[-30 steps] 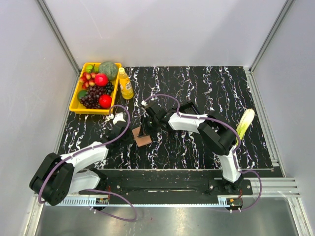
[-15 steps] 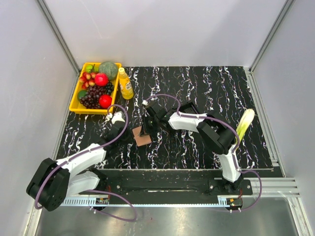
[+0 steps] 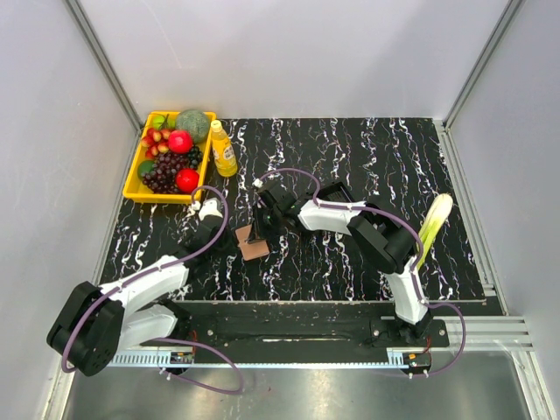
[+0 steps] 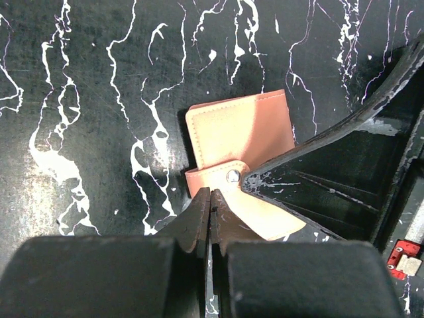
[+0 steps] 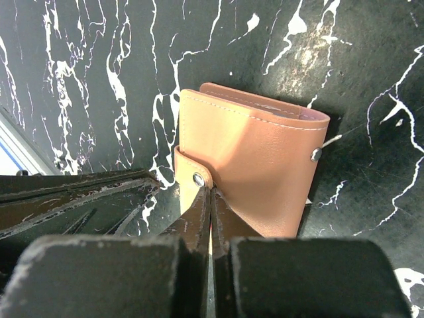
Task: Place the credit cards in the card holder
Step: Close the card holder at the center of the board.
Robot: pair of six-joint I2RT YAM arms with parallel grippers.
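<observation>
The tan card holder (image 3: 255, 248) lies on the black marble table between both arms. Its snap tab (image 5: 196, 176) is fastened, lying flat on the cover. My right gripper (image 5: 211, 192) is shut, its tips pinching the cover right under that tab. My left gripper (image 4: 210, 197) is shut too, its tips touching the tab's (image 4: 222, 176) edge from the other side, with nothing seen between them. The right fingers (image 4: 318, 142) reach in across the tan cover. From above, the left gripper (image 3: 234, 238) and right gripper (image 3: 257, 233) meet at the holder. No credit cards show.
A yellow tray (image 3: 133, 179) of fruit stands at the back left, with a yellow bottle (image 3: 222, 149) beside it. A pale green vegetable (image 3: 435, 223) lies at the right near the table's edge. White walls and rails close in all sides.
The right gripper's jaws have closed the last bit at the snap tab. The left arm's rear links shifted slightly toward the left. The card holder stays in place.
</observation>
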